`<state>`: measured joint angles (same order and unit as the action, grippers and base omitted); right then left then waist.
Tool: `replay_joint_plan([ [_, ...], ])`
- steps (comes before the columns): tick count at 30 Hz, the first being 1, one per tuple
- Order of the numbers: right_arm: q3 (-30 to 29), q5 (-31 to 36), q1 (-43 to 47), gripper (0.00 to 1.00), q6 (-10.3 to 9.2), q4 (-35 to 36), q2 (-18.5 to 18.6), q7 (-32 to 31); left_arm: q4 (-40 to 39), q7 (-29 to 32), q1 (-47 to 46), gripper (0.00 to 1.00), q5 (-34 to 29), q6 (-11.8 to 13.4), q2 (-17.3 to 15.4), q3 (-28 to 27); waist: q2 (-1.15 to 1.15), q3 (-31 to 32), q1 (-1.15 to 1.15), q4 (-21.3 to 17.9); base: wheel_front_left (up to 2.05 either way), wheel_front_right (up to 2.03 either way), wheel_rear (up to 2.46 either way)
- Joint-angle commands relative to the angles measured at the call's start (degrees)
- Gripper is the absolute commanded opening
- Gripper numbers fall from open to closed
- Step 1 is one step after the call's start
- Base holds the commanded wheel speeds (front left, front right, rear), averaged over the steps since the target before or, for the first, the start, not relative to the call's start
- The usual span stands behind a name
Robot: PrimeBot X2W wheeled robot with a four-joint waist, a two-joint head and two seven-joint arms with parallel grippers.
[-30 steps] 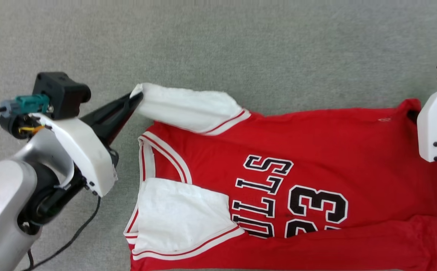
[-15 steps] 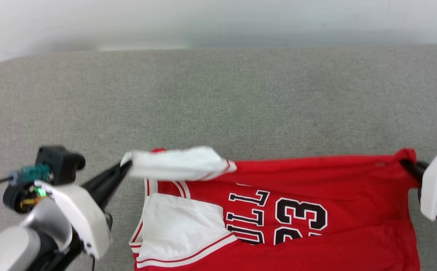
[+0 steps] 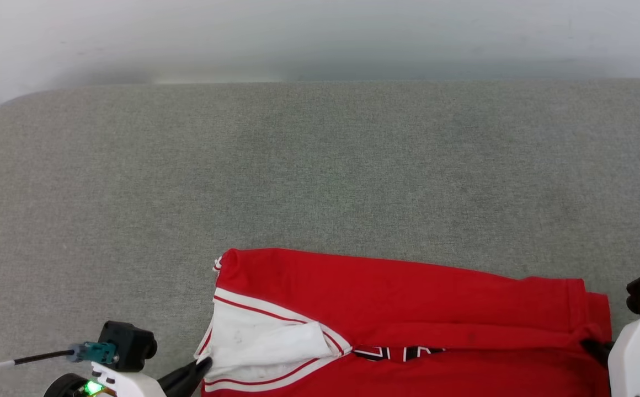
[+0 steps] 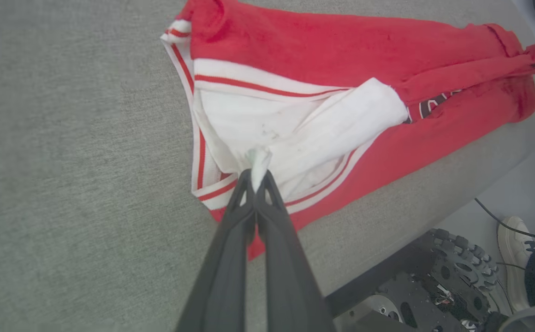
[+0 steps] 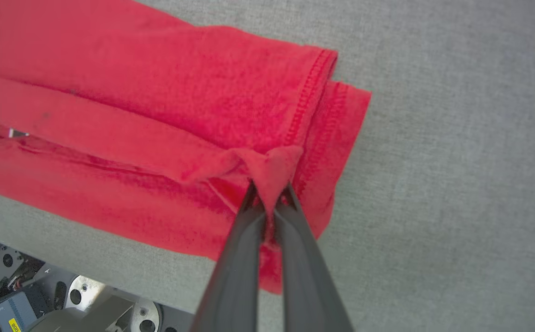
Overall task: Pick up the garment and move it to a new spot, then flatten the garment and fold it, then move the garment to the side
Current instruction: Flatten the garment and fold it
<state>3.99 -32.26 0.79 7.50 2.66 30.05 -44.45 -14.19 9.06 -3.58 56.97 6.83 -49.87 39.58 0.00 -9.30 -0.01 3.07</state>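
Observation:
The garment [image 3: 397,298], red with white sleeves and striped trim, lies on the grey surface at the near edge, its far half folded over toward me. Only a sliver of the black print [image 3: 392,350] peeks out under the fold. My left gripper [image 3: 204,365] is shut on the tip of the white sleeve [image 4: 336,124], seen pinched between its fingers in the left wrist view [image 4: 255,175]. At the other end my right gripper [image 3: 593,346] is shut on a bunched corner of the red hem [image 5: 272,170], the doubled hem edge [image 5: 318,92] lying just beyond it.
The grey padded surface [image 3: 320,165] stretches wide beyond the garment to a pale wall. Its near edge [image 4: 387,221] drops off beside the shirt; below it are the robot's wheeled base [image 4: 438,286] and a person's shoe [image 4: 516,258] on the floor.
Both grippers have drawn the far edge of the garment toward me, folding it over the print. The head camera has tilted up, so the scene sits lower in view.

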Motion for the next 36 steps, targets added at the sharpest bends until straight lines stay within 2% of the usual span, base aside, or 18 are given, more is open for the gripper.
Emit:
replay_joint_plan([
  [1,0.33,0.38,0.85,0.0,-0.02,0.28,0.49,-0.07,0.43,0.34,0.73,0.0,-0.2,0.22,0.01,0.23,0.0,-0.1,0.01,0.04,0.0,0.0,0.0],
  [4,1.19,0.7,1.44,0.0,-0.02,-0.1,1.21,0.41,2.4,1.26,0.59,0.0,-1.27,-0.07,0.42,1.76,0.0,-0.41,0.01,0.01,0.0,0.0,0.0],
  [10,3.66,1.08,0.21,0.0,-0.02,-2.54,1.6,1.71,7.58,2.18,-2.11,0.0,-3.78,-1.94,3.52,4.71,0.0,-1.2,0.01,0.06,0.0,0.0,0.0],
  [17,5.55,1.0,-0.69,0.0,-0.02,-4.58,0.95,2.81,11.81,1.22,-3.73,0.0,-5.2,-3.37,6.09,6.21,0.0,-1.23,0.01,0.06,0.0,0.0,0.0],
  [18,5.61,0.8,-0.6,0.48,-0.02,-4.92,0.76,2.81,12.28,1.05,-3.86,0.29,-5.46,-3.48,6.29,6.32,0.0,-1.1,0.01,0.06,0.0,0.0,0.0],
  [19,5.43,0.63,-0.44,1.0,-0.02,-5.39,0.47,2.61,12.67,0.81,-3.88,0.73,-5.72,-3.56,6.43,6.47,0.0,-0.96,0.01,0.04,0.0,0.0,0.0],
  [20,5.45,0.69,-0.46,1.0,-0.02,-5.39,0.35,2.7,13.0,0.66,-3.84,1.0,-5.79,-3.55,6.7,6.5,0.0,-0.83,0.01,0.04,0.0,0.0,0.0],
  [25,3.55,-1.3,-1.43,1.0,-0.02,-2.92,-1.23,4.19,12.08,-2.84,-4.54,1.0,-5.59,-2.93,7.54,4.46,0.0,0.31,0.01,-0.1,0.0,0.0,0.0],
  [29,0.08,-3.95,-2.11,1.0,-0.02,0.57,-3.52,4.88,9.56,-8.58,-4.4,1.0,-4.15,-2.79,8.38,0.84,0.0,1.24,0.01,-0.34,0.0,0.0,0.0],
  [32,-2.79,-4.48,-2.55,1.0,-0.02,2.93,-5.03,6.11,9.15,-15.4,-4.56,1.0,-4.7,-1.19,8.49,-3.38,0.0,1.51,0.01,-0.46,0.0,0.0,0.0],
  [36,-6.83,-4.67,-2.86,1.0,-0.02,4.65,-8.1,9.4,8.72,-23.0,-3.57,1.0,-5.97,1.4,10.82,-9.19,0.0,1.52,0.01,-0.49,0.0,0.0,0.0],
])
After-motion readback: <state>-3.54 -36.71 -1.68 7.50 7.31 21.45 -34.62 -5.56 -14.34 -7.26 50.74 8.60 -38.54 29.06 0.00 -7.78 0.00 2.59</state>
